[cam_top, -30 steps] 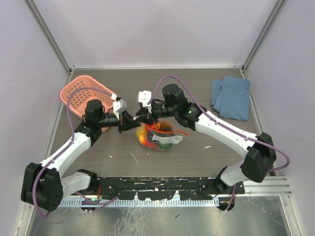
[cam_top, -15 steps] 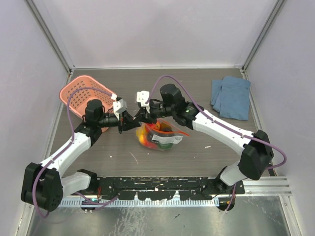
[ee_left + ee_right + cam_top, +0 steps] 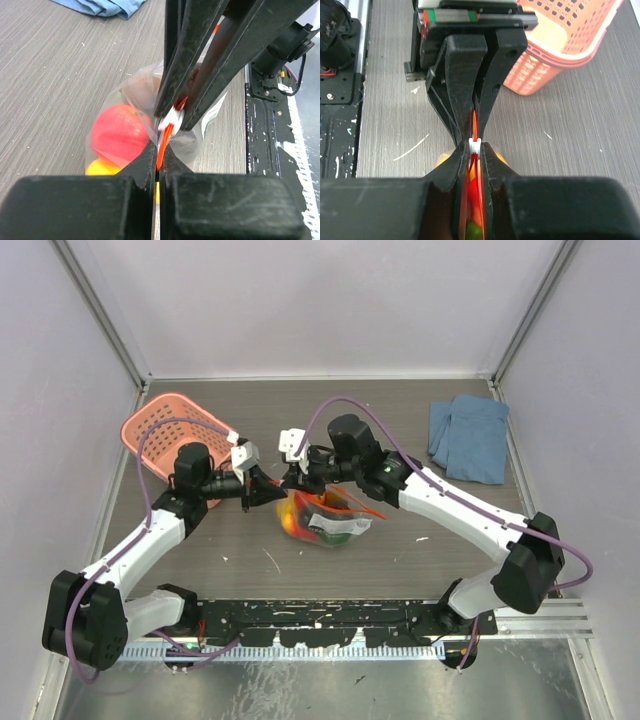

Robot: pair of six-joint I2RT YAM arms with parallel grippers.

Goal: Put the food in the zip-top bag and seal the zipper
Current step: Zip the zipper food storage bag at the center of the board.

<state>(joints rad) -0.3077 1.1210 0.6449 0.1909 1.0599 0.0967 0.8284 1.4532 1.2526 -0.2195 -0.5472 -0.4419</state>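
Note:
The zip-top bag (image 3: 330, 522) lies mid-table, and the food shows through it: a red piece (image 3: 119, 132), a yellow one (image 3: 99, 167) and a green one (image 3: 473, 233). At the bag's left end the two grippers meet nose to nose. My left gripper (image 3: 159, 153) is shut on the end of the orange-red zipper (image 3: 162, 144). My right gripper (image 3: 475, 147) is shut on the white slider (image 3: 475, 145) just beyond it. From above, the left gripper (image 3: 266, 492) and the right gripper (image 3: 291, 482) almost touch. Behind the slider, the zipper's two tracks stand slightly apart between the right fingers.
A pink lattice basket (image 3: 165, 430) stands at the back left, close behind the left arm. A folded blue cloth (image 3: 470, 438) lies at the back right. The black base rail (image 3: 330, 618) runs along the near edge.
My right gripper has narrowed onto the white slider and edged a little away from the left gripper. The left gripper and the bag have stayed put.

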